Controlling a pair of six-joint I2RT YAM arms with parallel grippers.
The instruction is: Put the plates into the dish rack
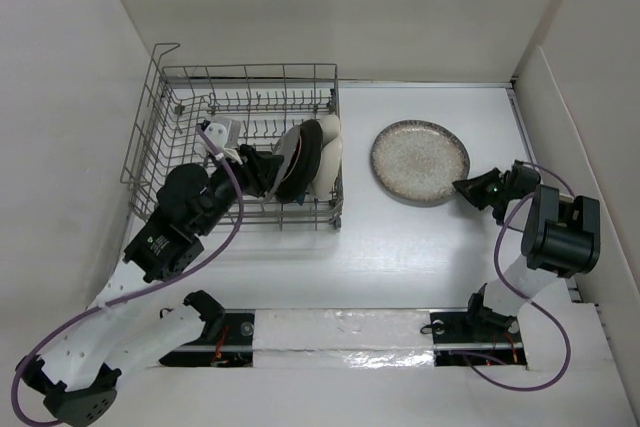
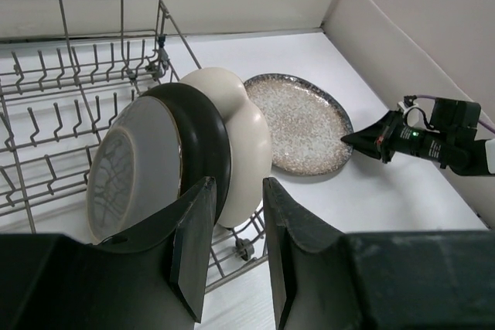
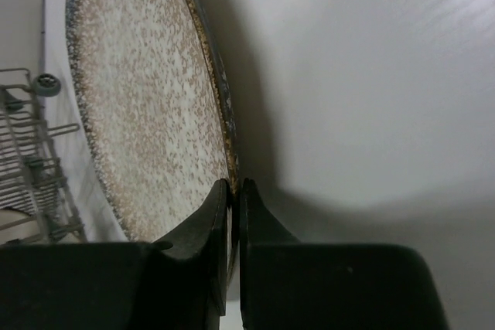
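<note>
The speckled cream plate (image 1: 420,161) (image 3: 139,98) lies on the table to the right of the dish rack (image 1: 250,72). My right gripper (image 1: 463,187) (image 3: 234,185) is shut on its near-right rim. Three plates stand on edge at the rack's right end: a grey patterned plate (image 2: 128,168), a dark dish (image 2: 205,137) and a cream plate (image 2: 244,129). My left gripper (image 1: 262,169) (image 2: 237,185) hovers just to the left of them, open, with nothing between its fingers. The left wrist view also shows the speckled plate (image 2: 298,121) and the right gripper (image 2: 346,138).
White walls close in the table at the back, left and right (image 1: 560,77). The rack's left part holds rows of bare upright tines (image 2: 69,90) and has a raised wire handle (image 1: 165,52) at its far left corner. A small rack wheel (image 2: 244,248) sits below my left fingers.
</note>
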